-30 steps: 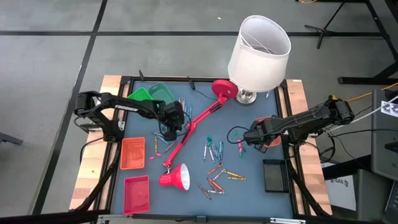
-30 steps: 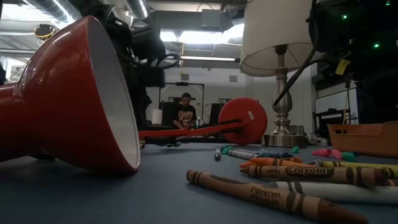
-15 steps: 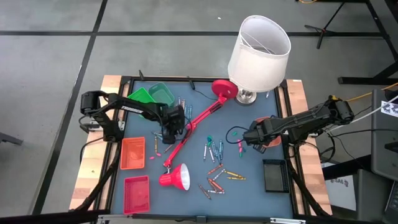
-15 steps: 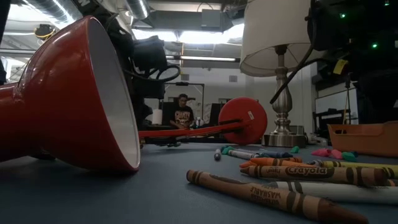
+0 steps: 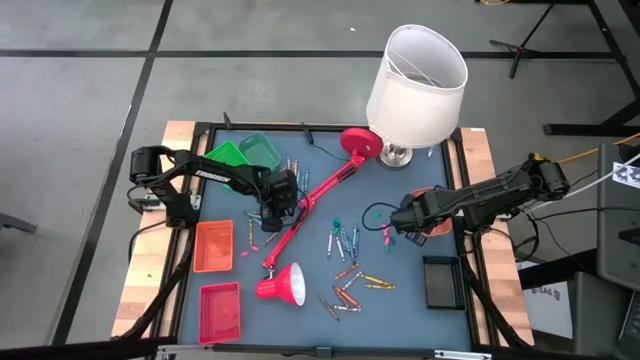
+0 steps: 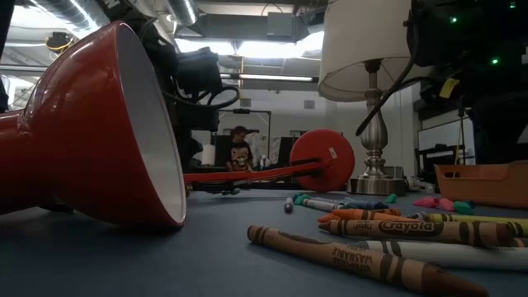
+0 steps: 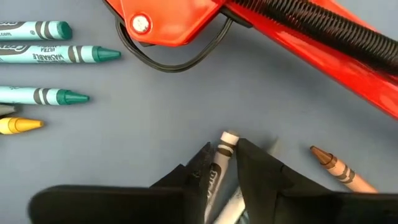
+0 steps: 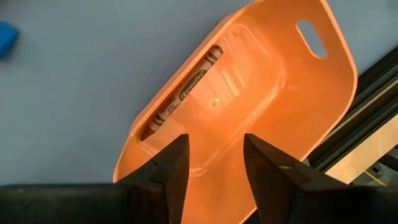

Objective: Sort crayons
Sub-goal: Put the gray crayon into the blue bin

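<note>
Two dark arms are working over the blue-grey table top [image 5: 400, 300]. Largest thing on it: a white drum lampshade on a silver-stemmed table lamp [image 5: 417, 72], standing upright at the far edge. Next, a red desk lamp with a corrugated arm [image 5: 310, 205], lying toppled across the middle, its cone shade [image 6: 91, 132] filling the near left of the low view. Unchanged from the earlier frames.

Bins: two green plastic tubs [image 5: 245, 152] at the far left, an orange tray [image 5: 213, 246] and a red tray [image 5: 220, 311] down the left side, a dark tray [image 5: 441, 281] at the right.

Left gripper [image 5: 272, 212] is sitting just beside the red lamp arm, low over the table; a second ago it was slightly farther toward the table's far edge, and its fingers were wider. Now the fingers are pinching in on a grey-white crayon [image 7: 222, 155], touching it on both sides; whether the grip is firm I cannot tell. A brown crayon [image 7: 336, 165] is lying just beside it.

Right gripper [image 5: 412, 226] is hovering with fingers spread, holding nothing, over a pale orange plastic bin [image 8: 249, 93] with one brown-wrapped crayon [image 8: 183, 93] inside. No change there.

Loose crayons [image 5: 350, 275] are lying scattered right of the red shade; teal ones [image 7: 56, 55] near the lamp joint.
</note>
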You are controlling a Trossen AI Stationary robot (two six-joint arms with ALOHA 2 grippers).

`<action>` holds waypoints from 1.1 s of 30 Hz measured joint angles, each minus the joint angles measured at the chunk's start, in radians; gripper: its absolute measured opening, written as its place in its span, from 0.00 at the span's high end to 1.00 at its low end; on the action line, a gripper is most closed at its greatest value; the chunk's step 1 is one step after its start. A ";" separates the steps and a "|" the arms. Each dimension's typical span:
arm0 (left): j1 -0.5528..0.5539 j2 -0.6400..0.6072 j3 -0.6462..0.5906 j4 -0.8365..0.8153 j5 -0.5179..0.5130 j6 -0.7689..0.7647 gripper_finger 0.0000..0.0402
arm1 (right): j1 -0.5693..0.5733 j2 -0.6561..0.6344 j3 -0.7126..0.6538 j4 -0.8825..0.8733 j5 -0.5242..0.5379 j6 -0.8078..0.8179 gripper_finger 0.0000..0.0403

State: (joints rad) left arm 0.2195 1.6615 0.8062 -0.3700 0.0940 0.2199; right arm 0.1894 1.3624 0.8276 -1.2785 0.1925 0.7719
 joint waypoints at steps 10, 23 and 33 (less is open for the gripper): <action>0.000 -0.002 0.000 0.004 -0.005 0.000 0.99 | 0.000 0.000 0.034 -0.023 -0.028 -0.049 0.63; 0.003 -0.077 0.001 -0.002 -0.104 -0.008 0.99 | 0.000 0.000 0.123 -0.019 -0.027 -0.127 0.63; 0.086 -0.134 0.115 -0.011 -0.179 -0.008 0.99 | 0.000 0.000 0.123 0.071 -0.028 -0.162 0.63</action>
State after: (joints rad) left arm 0.3054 1.5272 0.9208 -0.3807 -0.0845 0.2121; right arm 0.1898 1.3628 0.9508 -1.2072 0.1642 0.6098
